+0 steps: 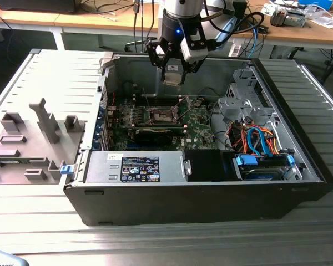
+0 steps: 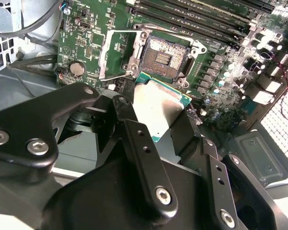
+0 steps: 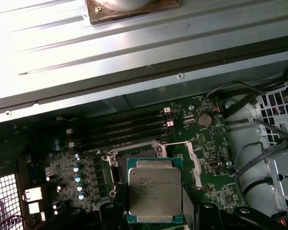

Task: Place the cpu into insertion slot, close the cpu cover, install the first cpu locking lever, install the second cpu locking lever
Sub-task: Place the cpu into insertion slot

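The arm hangs straight down into the open case [image 1: 200,197], wrist upright, with the gripper [image 1: 173,76] pointing down over the green board [image 1: 201,126], toward the case's far wall. In the second wrist view its black fingers [image 2: 137,136] are drawn in narrow on two opposite edges of the cpu [image 2: 159,109], holding it roughly level with its silver face up. The cpu hangs above the board, clear of the slot [image 2: 165,57], whose dark centre lies uncovered. The cover [image 2: 116,53] stands swung open just beside the slot.
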Robot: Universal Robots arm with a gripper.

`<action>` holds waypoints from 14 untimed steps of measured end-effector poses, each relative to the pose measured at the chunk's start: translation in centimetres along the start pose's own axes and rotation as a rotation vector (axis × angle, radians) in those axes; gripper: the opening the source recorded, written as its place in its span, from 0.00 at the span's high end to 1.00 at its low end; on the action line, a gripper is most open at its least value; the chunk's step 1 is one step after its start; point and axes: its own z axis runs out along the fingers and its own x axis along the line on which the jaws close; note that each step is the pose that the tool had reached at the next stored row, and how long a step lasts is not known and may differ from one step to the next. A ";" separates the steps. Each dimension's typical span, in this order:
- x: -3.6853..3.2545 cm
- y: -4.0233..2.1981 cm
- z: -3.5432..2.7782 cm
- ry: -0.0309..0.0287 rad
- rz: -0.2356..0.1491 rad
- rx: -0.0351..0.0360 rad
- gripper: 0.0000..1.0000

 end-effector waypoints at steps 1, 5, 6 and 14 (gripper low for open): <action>0.00 0.00 0.00 -0.0002 0.002 -0.0001 0.46; 0.00 0.00 0.00 -0.0006 0.007 -0.0001 0.46; 0.00 0.00 0.00 -0.0007 0.008 -0.0002 0.46; 0.00 0.00 0.00 -0.0017 0.020 -0.0004 0.46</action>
